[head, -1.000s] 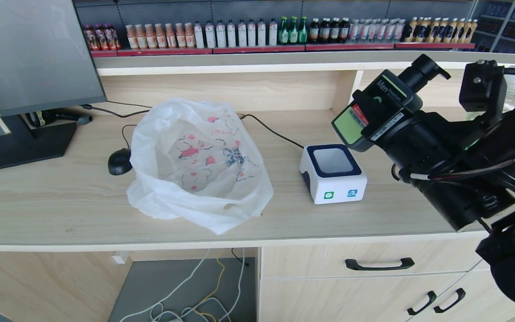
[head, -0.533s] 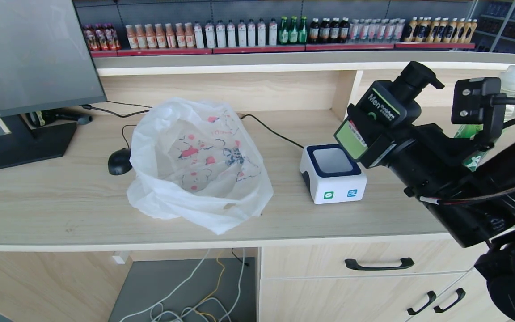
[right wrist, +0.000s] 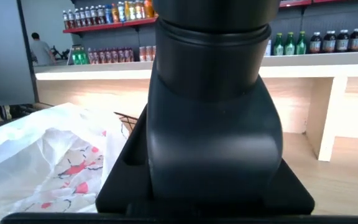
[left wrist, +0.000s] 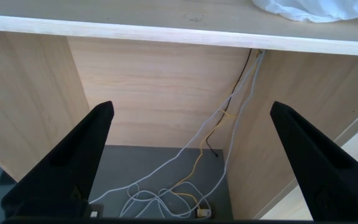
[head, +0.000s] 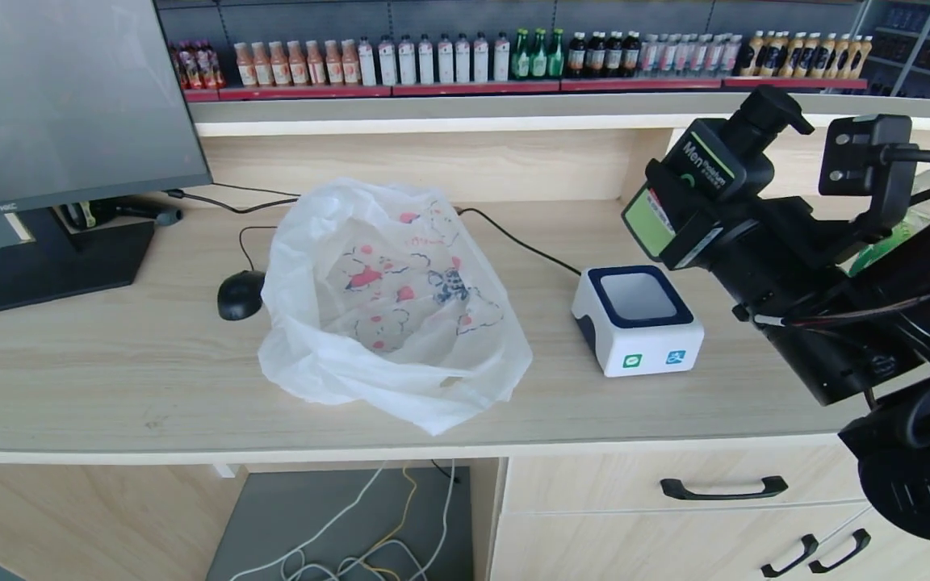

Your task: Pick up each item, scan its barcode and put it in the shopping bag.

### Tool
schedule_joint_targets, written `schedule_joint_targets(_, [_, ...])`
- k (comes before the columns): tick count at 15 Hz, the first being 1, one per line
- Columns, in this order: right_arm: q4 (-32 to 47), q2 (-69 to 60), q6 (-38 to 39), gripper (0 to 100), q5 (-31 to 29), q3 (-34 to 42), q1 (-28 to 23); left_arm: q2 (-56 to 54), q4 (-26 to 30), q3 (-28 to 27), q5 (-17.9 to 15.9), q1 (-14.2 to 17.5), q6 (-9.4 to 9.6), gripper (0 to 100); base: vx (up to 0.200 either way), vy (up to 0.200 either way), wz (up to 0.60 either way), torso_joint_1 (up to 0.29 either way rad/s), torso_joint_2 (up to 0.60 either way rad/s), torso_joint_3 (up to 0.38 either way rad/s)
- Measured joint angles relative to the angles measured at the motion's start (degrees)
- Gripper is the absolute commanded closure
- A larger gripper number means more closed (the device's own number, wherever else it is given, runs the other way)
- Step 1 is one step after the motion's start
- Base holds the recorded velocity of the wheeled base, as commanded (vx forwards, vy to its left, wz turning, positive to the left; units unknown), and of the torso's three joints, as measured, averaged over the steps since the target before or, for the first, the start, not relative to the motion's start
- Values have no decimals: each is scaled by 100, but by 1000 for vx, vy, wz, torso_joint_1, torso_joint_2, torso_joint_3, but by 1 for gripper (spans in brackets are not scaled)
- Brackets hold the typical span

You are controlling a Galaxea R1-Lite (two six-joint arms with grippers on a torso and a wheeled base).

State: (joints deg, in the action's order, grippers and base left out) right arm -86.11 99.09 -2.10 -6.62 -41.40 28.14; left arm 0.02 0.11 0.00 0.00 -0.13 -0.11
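Right jaws clenched on pump bottle (head: pixel 703 173) near scanner (head: pixel 637 319); left jaws released, facing under-counter cables (left wrist: pixel 224 113).

The counter (head: pixel 110 379) is pale wood-grain board, matt and smooth. The drawer handles (head: pixel 723 488) under its front edge are matt black. Near its middle, the shopping bag (head: pixel 388 307) is thin, translucent white plastic film, crumpled and faintly shiny. The barcode scanner (head: pixel 637 319) is smooth white plastic with a dark blue rim and a glossy window. The pump bottle (head: pixel 707 173) is black plastic with a soft sheen and a glossy green label. The mouse (head: pixel 240 294) is shiny black plastic.
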Motion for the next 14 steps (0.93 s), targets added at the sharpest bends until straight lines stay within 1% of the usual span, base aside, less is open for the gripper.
schedule_joint_targets(2, [-7, -5, 106, 100, 0, 50, -90, 0, -11, 0, 0, 4, -16, 0, 0, 200, 0, 7, 2, 0])
schedule_joint_targets(10, [-29, -83, 77, 100, 0, 91, -72, 0, -4, 0, 0, 4, -18, 0, 0, 200, 0, 4, 3, 2])
schedule_joint_targets(14, [-62, -2, -59, 100, 11, 48, -50, 0, -11, 0, 0, 4, 0, 0, 0, 0, 0, 0, 0, 0])
